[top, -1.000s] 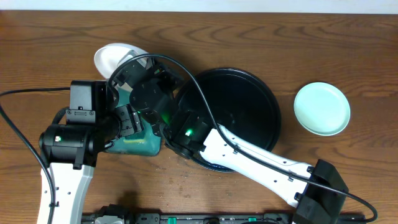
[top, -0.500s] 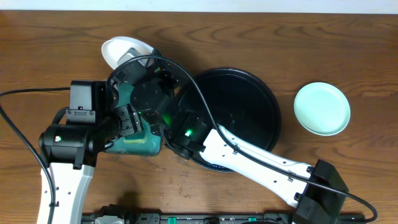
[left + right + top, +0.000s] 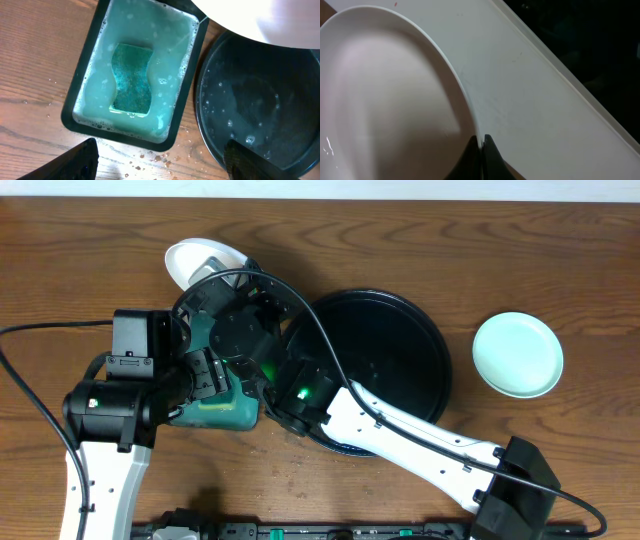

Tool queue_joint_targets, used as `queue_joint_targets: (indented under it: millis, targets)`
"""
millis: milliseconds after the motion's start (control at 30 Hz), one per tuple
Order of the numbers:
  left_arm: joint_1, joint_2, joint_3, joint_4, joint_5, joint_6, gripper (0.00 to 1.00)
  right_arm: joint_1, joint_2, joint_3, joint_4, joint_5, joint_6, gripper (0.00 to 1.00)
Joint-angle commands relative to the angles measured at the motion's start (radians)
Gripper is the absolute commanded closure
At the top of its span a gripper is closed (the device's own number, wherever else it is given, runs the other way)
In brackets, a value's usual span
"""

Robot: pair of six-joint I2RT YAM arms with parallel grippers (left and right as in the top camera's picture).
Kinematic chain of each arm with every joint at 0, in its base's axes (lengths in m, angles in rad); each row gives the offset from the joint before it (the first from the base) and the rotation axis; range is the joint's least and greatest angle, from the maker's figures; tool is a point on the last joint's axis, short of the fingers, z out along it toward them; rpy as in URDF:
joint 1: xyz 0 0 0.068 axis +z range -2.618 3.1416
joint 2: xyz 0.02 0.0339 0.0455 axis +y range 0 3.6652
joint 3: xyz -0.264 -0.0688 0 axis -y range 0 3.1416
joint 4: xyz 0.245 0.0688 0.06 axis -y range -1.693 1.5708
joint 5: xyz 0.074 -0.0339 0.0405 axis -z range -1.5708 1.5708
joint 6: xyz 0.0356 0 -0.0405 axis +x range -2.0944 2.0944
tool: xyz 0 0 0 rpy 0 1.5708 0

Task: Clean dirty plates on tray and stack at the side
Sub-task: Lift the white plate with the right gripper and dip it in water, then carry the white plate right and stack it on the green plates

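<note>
Right fingers (image 3: pixel 481 149) pinch the rim of a plate (image 3: pixel 395 100): plain glossy white, no smear showing, lifted just left of the tray (image 3: pixel 400 350). Left fingers (image 3: pixel 80 162) spread wide, empty, above the sponge basin (image 3: pixel 125 139).

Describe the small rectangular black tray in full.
A shallow black rectangular tray with rounded corners, plastic-looking, sits flat on the wooden table close beside the round tray. It holds pale teal soapy water with foam along its walls, and a teal sponge lies in the middle.
</note>
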Motion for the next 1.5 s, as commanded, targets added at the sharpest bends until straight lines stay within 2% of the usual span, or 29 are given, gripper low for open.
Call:
queue_joint_targets:
  millis: [0,833,933,1067,1167,1267,1467]
  targets:
    - [0.004,0.000,0.017,-0.003,0.002,0.002,0.19,0.012,-0.018,0.012,0.006,0.014,-0.011,0.99]
    - [0.004,0.000,0.017,-0.003,0.002,0.002,0.20,0.011,-0.018,0.012,0.004,0.014,-0.010,0.99]
    - [0.004,0.000,0.017,-0.003,0.002,0.002,0.19,-0.004,-0.017,0.011,-0.019,0.013,0.111,0.99]
    - [0.004,0.000,0.017,-0.003,0.002,0.002,0.19,-0.076,-0.008,0.009,-0.183,-0.051,0.525,0.99]
    - [0.004,0.000,0.017,-0.003,0.002,0.002,0.20,-0.148,-0.008,0.009,-0.334,-0.265,0.777,0.99]
    - [0.004,0.000,0.017,-0.003,0.002,0.002,0.20,-0.235,-0.014,0.010,-0.371,-0.568,0.764,0.99]
    - [0.004,0.000,0.017,-0.003,0.002,0.002,0.20,-0.400,-0.142,0.010,-0.460,-0.863,0.791,0.99]
